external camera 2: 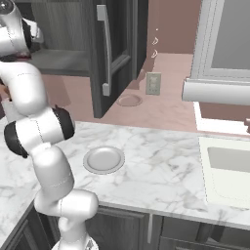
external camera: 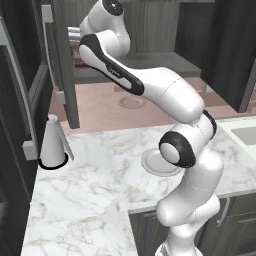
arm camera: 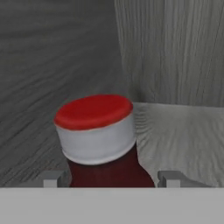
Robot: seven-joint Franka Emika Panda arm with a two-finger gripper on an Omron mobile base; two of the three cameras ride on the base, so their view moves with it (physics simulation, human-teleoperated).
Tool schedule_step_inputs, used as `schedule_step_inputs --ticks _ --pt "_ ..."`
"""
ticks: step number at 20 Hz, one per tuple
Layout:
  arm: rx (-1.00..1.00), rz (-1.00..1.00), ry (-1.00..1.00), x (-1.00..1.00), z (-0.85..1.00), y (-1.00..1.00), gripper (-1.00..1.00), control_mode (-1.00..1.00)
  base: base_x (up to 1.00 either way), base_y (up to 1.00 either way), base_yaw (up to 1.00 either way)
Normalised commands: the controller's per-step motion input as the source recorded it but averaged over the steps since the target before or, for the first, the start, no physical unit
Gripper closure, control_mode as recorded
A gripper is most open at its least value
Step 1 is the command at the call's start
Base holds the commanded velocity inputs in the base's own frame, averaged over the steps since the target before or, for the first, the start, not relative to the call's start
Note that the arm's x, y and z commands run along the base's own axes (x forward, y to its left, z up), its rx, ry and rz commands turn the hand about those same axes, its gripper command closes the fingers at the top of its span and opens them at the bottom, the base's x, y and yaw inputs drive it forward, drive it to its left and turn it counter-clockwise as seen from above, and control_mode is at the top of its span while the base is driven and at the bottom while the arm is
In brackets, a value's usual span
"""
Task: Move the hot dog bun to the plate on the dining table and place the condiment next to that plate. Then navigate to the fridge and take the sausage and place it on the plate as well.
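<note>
In the hand view, at the bottom centre, the gripper (arm camera: 110, 179) has its two grey fingertips (arm camera: 52, 178) standing on both sides of the condiment bottle (arm camera: 103, 144) — one at lower left, one at lower right, each right against the dark red body. The jaws look pressed on the bottle, pinching it below the cap. The bottle fills the lower middle of this frame: a white collar with a flat red top, upright, on a grey shelf (arm camera: 183, 131) with grey walls behind it.

In the left base view the white arm (external camera: 150, 85) goes from lower right up to the upper left, where its hand reaches into the open cabinet (external camera: 160, 62). The round grey plate (external camera: 157, 167) lies on the marble counter (external camera: 90, 185) at centre, partly behind the arm's elbow. A white cone-shaped object (external camera: 52, 142) stands on the counter at middle left.

In the right base view the plate is at lower centre-left, the sink (external camera 2: 229, 168) at right — well apart from it.
</note>
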Motion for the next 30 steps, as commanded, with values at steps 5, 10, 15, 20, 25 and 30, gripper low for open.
schedule_step_inputs --ticks 5,10,15,20,25,30 --pt "0.00 -0.09 -0.07 -0.88 -0.07 -0.83 1.00 -1.00 0.00 0.00 0.00" --pt "0.00 -0.08 -0.05 -0.95 -0.20 -0.86 1.00 -1.00 0.00 0.00 0.00" --pt "0.00 -0.01 -0.08 -1.00 -0.34 -0.57 1.00 -1.00 0.00 0.00 0.00" --pt "0.00 0.00 -0.04 -1.00 -0.13 -0.48 1.00 -1.00 0.00 0.00 0.00" --pt "0.00 0.00 0.00 -0.89 -0.13 -0.46 1.00 -1.00 0.00 0.00 0.00" --pt "-0.02 0.00 0.01 -0.43 -0.34 -0.42 1.00 -1.00 0.00 0.00 0.00"
